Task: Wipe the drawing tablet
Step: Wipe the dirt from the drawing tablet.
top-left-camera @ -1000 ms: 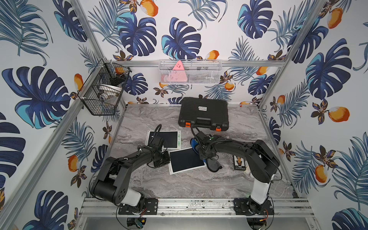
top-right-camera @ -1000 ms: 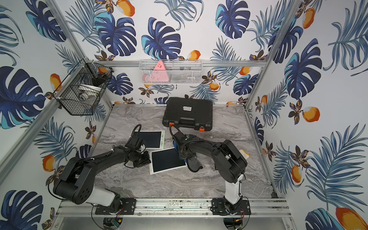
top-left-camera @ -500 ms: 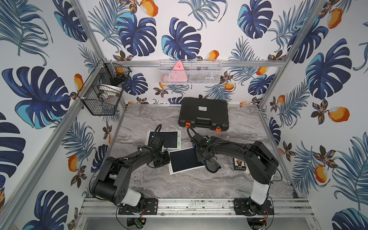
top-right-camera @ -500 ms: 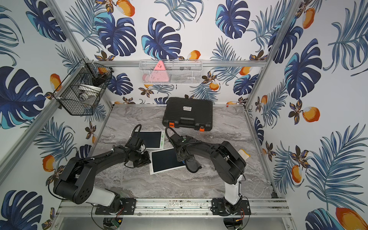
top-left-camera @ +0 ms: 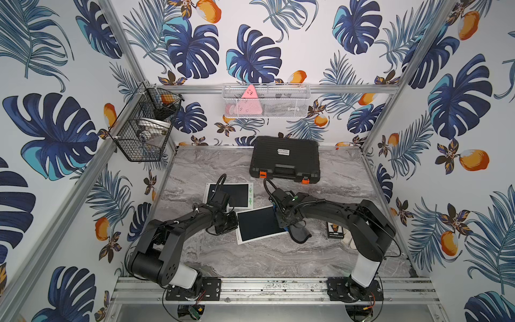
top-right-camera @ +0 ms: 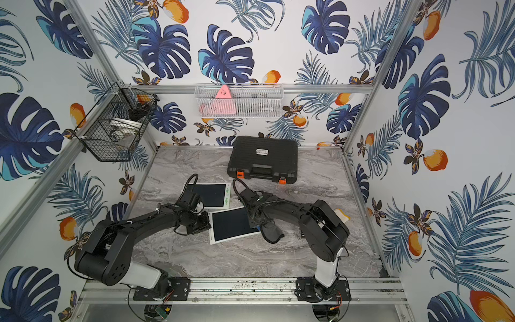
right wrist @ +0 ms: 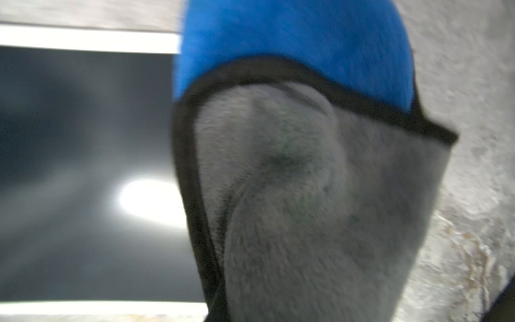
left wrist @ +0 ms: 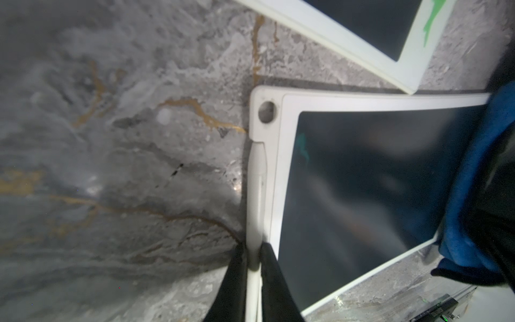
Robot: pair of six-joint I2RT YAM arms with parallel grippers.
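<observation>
Your left jaws pinch the white side edge of the tablet (left wrist: pixel 362 181); your right jaws clamp the cloth (right wrist: pixel 320 195), lying at its opposite edge, half on the bench (top-left-camera: pixel 264 259).

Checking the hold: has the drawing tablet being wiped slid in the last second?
No. The drawing tablet sits at the same spot and angle relative to the black case, in both top views.
</observation>
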